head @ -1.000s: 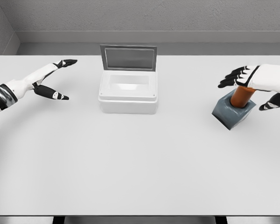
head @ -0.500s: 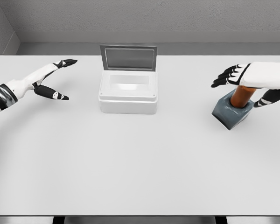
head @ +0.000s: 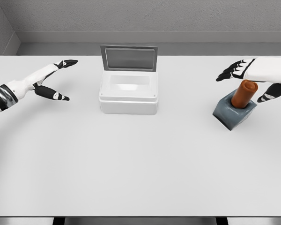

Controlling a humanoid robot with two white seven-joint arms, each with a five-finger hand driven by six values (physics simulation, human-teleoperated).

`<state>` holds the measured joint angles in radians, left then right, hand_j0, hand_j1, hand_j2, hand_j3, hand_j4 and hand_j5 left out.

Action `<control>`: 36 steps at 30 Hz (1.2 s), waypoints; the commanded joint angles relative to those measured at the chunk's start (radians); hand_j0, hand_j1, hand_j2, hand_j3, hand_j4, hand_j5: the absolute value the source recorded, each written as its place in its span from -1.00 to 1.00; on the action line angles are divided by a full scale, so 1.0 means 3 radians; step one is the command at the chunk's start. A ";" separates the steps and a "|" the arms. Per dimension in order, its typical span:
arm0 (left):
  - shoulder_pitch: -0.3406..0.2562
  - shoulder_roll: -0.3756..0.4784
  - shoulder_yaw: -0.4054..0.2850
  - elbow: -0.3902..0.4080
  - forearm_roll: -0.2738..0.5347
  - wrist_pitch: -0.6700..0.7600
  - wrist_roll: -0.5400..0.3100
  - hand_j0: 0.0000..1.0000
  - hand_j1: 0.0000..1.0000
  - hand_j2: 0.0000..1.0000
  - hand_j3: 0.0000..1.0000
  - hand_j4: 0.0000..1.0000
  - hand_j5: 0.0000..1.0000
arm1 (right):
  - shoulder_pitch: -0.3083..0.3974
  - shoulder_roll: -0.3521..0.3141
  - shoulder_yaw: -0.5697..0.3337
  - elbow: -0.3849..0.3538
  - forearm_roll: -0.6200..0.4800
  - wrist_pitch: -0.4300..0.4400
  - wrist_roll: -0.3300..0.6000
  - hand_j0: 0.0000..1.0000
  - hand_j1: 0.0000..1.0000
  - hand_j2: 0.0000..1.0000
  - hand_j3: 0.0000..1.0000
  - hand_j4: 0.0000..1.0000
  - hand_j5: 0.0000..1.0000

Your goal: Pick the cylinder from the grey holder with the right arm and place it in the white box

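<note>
An orange-brown cylinder (head: 243, 93) stands tilted in the grey holder (head: 233, 112) at the right of the table. My right hand (head: 249, 82) hovers just above and behind the cylinder's top, open, fingers (head: 230, 70) stretched to the left and thumb (head: 269, 95) down on the right; it holds nothing. The white box (head: 129, 93) sits at mid-table with its lid (head: 129, 58) raised behind it. My left hand (head: 54, 79) rests open over the table's left side.
The white table (head: 140, 164) spreads wide in front of the box and holder. A grey wall (head: 140, 18) runs behind the table's far edge.
My right hand has risen and drifted back, uncovering the cylinder's top, which it hid a second ago. Cylinder, holder, box and left arm have not moved.
</note>
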<state>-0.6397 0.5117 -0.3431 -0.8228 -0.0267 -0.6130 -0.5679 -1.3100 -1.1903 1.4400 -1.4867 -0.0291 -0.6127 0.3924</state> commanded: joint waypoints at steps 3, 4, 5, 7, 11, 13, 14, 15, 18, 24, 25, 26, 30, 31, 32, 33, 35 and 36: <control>0.0000 -0.0003 0.0003 0.0002 0.0023 0.0007 -0.0004 1.00 1.00 1.00 1.00 1.00 1.00 | 0.0005 0.0066 0.0006 0.0114 -0.0015 0.0006 0.0057 1.00 1.00 1.00 1.00 1.00 1.00; 0.0000 -0.0003 0.0003 0.0002 0.0023 0.0007 0.0001 1.00 1.00 1.00 1.00 1.00 1.00 | 0.0005 0.0066 0.0006 0.0114 -0.0015 0.0006 0.0057 1.00 1.00 1.00 1.00 1.00 1.00; 0.0000 -0.0003 0.0003 0.0002 0.0023 0.0007 0.0001 1.00 1.00 1.00 1.00 1.00 1.00 | 0.0005 0.0066 0.0006 0.0114 -0.0015 0.0006 0.0062 1.00 1.00 1.00 1.00 1.00 1.00; 0.0000 -0.0003 0.0003 0.0002 0.0023 0.0007 0.0001 1.00 1.00 1.00 1.00 1.00 1.00 | 0.0010 0.0066 0.0006 0.0139 -0.0020 0.0006 0.0062 1.00 1.00 1.00 1.00 1.00 1.00; 0.0000 -0.0008 0.0003 0.0002 0.0023 0.0007 0.0001 1.00 1.00 1.00 1.00 1.00 1.00 | 0.0046 0.0102 0.0006 0.0262 -0.0026 0.0006 0.0068 1.00 1.00 1.00 1.00 1.00 1.00; 0.0000 -0.0008 0.0003 0.0002 0.0023 0.0007 0.0001 1.00 1.00 1.00 1.00 1.00 1.00 | 0.0072 0.0143 -0.0004 0.0354 -0.0031 0.0006 0.0062 1.00 1.00 1.00 1.00 1.00 1.00; 0.0000 -0.0013 0.0003 0.0002 0.0023 0.0007 -0.0004 1.00 1.00 1.00 1.00 1.00 1.00 | 0.0072 0.0168 -0.0004 0.0405 -0.0041 0.0006 0.0062 1.00 1.00 1.00 1.00 1.00 1.00; 0.0000 -0.0013 0.0003 0.0002 0.0023 0.0007 -0.0004 1.00 1.00 1.00 1.00 1.00 1.00 | 0.0077 0.0174 -0.0004 0.0425 -0.0092 0.0006 0.0057 1.00 1.00 1.00 1.00 1.00 1.00; 0.0000 -0.0013 0.0003 0.0002 0.0023 0.0007 0.0001 1.00 1.00 1.00 1.00 1.00 1.00 | 0.0077 0.0168 0.0001 0.0425 -0.0143 0.0006 0.0057 1.00 1.00 1.00 1.00 1.00 1.00; 0.0000 -0.0008 0.0003 0.0002 0.0023 0.0007 0.0001 1.00 1.00 1.00 1.00 1.00 1.00 | 0.0138 0.0240 0.0022 0.0563 -0.0251 0.0006 0.0057 1.00 1.00 1.00 1.00 1.00 1.00; 0.0000 -0.0008 0.0003 0.0002 0.0023 0.0007 0.0001 1.00 1.00 1.00 1.00 1.00 1.00 | 0.0133 0.0245 0.0022 0.0589 -0.0256 0.0006 0.0057 1.00 1.00 1.00 1.00 1.00 1.00; 0.0000 -0.0008 0.0003 0.0002 0.0023 0.0007 0.0001 1.00 1.00 1.00 1.00 1.00 1.00 | 0.0128 0.0240 0.0022 0.0589 -0.0251 0.0006 0.0057 1.00 1.00 1.00 1.00 1.00 1.00; 0.0000 -0.0008 0.0003 0.0002 0.0023 0.0007 0.0001 1.00 1.00 1.00 1.00 1.00 1.00 | 0.0123 0.0255 0.0027 0.0589 -0.0251 0.0006 0.0062 1.00 1.00 1.00 1.00 1.00 1.00; 0.0000 -0.0008 0.0003 0.0002 0.0023 0.0007 0.0001 1.00 1.00 1.00 1.00 1.00 1.00 | 0.0123 0.0327 0.0022 0.0589 -0.0245 0.0006 0.0068 1.00 1.00 1.00 1.00 1.00 1.00; 0.0000 -0.0008 0.0003 0.0002 0.0023 0.0007 0.0001 1.00 1.00 1.00 1.00 1.00 1.00 | 0.0123 0.0337 0.0027 0.0589 -0.0245 0.0006 0.0113 1.00 1.00 1.00 1.00 1.00 1.00; 0.0000 -0.0003 0.0003 0.0002 0.0023 0.0007 0.0001 1.00 1.00 1.00 1.00 1.00 1.00 | 0.0123 0.0358 0.0027 0.0589 -0.0245 0.0006 0.0119 1.00 1.00 1.00 1.00 1.00 1.00; 0.0000 -0.0003 0.0003 0.0002 0.0023 0.0007 0.0001 1.00 1.00 1.00 1.00 1.00 1.00 | 0.0123 0.0363 0.0027 0.0589 -0.0240 0.0006 0.0124 1.00 1.00 1.00 1.00 1.00 1.00; 0.0000 -0.0003 0.0003 0.0002 0.0023 0.0007 0.0001 1.00 1.00 1.00 1.00 1.00 1.00 | 0.0123 0.0363 0.0027 0.0589 -0.0240 0.0006 0.0124 1.00 1.00 1.00 1.00 1.00 1.00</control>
<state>-0.6397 0.5099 -0.3432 -0.8214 -0.0282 -0.6131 -0.5685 -1.2732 -1.0867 1.4494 -1.3103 -0.0957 -0.6128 0.4265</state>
